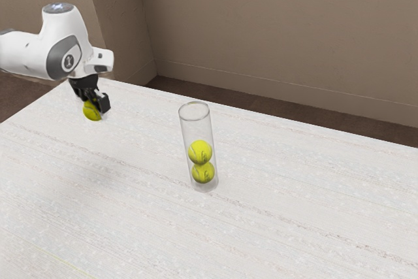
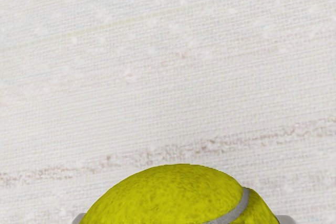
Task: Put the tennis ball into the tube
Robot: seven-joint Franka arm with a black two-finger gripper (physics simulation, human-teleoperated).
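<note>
Facing plain brown walls — a pale tabletop, faintly streaked.

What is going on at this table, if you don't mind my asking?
The robot arm has a tennis ball held in its gripper, over the far end of the table in the exterior view. A clear tube stands upright on the table with two more balls stacked inside it, and room above them. The held ball is not yet in the tube; it is off to one side of it.
</note>
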